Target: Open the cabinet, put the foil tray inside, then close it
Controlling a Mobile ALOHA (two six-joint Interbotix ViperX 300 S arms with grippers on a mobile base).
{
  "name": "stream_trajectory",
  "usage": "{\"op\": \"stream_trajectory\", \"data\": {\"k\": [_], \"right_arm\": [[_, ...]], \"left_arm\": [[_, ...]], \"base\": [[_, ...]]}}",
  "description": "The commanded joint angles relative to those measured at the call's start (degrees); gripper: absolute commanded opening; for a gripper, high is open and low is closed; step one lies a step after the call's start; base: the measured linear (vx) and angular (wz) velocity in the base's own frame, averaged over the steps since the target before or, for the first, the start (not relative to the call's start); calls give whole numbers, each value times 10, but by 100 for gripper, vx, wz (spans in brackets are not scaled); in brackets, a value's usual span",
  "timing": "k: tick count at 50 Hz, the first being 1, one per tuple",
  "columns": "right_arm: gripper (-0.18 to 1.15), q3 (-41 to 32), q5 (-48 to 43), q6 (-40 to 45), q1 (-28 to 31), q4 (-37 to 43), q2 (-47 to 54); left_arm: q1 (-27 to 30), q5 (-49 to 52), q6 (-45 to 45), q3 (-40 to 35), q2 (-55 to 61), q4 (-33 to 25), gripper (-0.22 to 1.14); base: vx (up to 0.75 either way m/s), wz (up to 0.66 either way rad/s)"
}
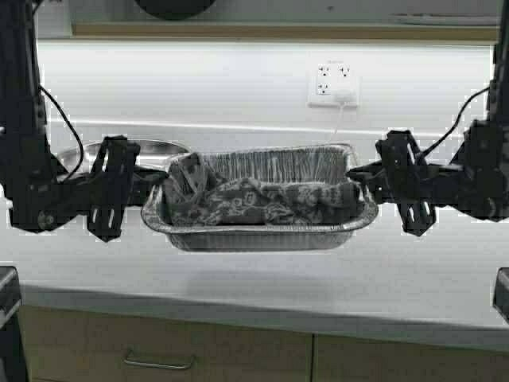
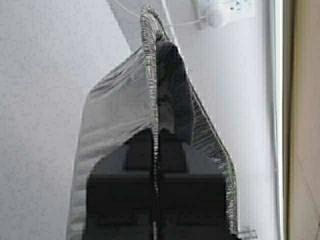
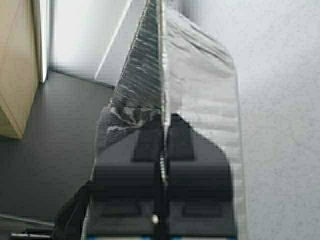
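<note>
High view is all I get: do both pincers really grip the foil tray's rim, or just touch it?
Observer: Left wrist view shows the left pincer shut on the foil tray at its end rim, one finger on each side.
Operator: And the right?
Observer: Same in the right wrist view: the right pincer is shut on the opposite end rim, with the cloth bunched against its inner finger.

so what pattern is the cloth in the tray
Dark grey with a pale leafy print; clearest in the high view.

The shiny ribbed foil tray [image 1: 262, 231], holding a dark patterned cloth [image 1: 254, 199], hangs level above the white worktop [image 1: 262, 278], pinched at both short ends.
</note>
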Motion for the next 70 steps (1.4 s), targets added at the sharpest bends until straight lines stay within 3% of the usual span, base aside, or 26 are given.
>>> {"op": "stream_trajectory", "data": {"k": [1, 19, 28, 36, 54, 70], "right_arm": [[8, 54, -9, -2, 15, 10, -95], [8, 175, -2, 5, 48, 61, -257], [8, 192, 59, 25, 63, 69, -346], [8, 186, 142, 46, 70, 71, -455], [8, 100, 317, 118, 69, 51, -593], [8, -77, 483, 197, 69, 28, -578]], "left_arm": [[-3, 18, 3, 48, -95, 4, 3], [-2, 184, 1, 124, -350, 33, 3], [-3, 282, -13, 126, -436, 53, 3], [-3, 302, -30, 120, -489, 57, 3], [-3, 391, -105, 21, -563, 83, 3], [-3, 543, -184, -189, -527, 135, 3]], "base": [[-1, -1], [-1, -2], [-1, -6], [-1, -5], [0, 0], [0, 0]]}}
